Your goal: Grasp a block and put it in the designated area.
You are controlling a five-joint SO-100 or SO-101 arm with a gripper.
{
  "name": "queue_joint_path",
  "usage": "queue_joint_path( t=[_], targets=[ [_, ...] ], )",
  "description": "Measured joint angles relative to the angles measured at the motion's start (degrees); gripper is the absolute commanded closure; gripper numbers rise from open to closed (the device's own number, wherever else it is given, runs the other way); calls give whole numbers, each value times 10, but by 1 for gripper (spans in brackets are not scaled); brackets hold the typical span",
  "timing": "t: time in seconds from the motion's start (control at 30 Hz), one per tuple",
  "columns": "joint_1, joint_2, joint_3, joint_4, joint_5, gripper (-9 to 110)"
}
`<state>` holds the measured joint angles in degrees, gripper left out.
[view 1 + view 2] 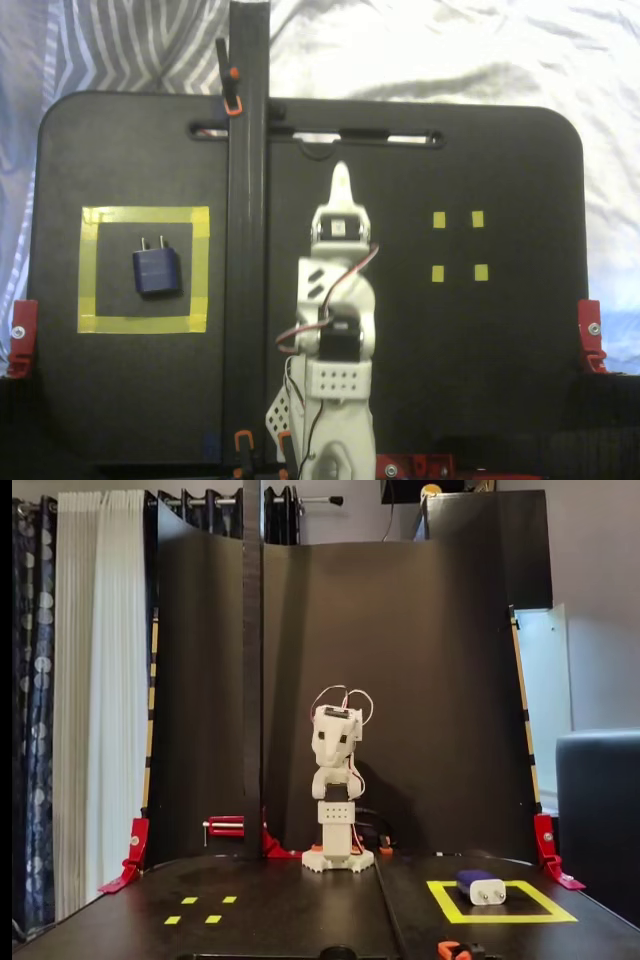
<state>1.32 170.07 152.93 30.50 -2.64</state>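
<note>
Gripper (342, 172): empty, jaws look closed | block (157, 270) inside designated area (88, 268) | no readable writing

Arm base (335, 462) is cut off by the bottom edge in a fixed view. Fingers (342, 180) there read as one pale point, any gap too blurred to tell. In a fixed view from the front the fingers show end-on in front of the folded arm. A vertical black post (247, 200) covers a strip of bench (480, 360).
</note>
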Motion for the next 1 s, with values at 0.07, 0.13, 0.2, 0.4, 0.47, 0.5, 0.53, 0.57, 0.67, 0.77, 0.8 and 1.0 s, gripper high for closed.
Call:
queue_joint_path(
  t=[0.07,0.13,0.2,0.4,0.47,0.5,0.53,0.57,0.67,0.77,0.8,1.0],
  targets=[
    [0,35,34,0,11,102],
    [-1,72,76,-4,16,102],
    [-7,105,117,-16,16,102],
    [-9,154,213,-68,8,102],
    [-9,161,233,-77,4,102],
    [-9,165,242,-83,1,102],
    [-9,171,251,-85,-3,102],
    [-9,177,262,-87,-6,102],
    [-9,189,267,-76,-12,102],
    [-11,192,267,-60,-17,102],
    [-14,192,267,-49,-17,102],
    [-16,192,267,27,-28,102]
  ],
)
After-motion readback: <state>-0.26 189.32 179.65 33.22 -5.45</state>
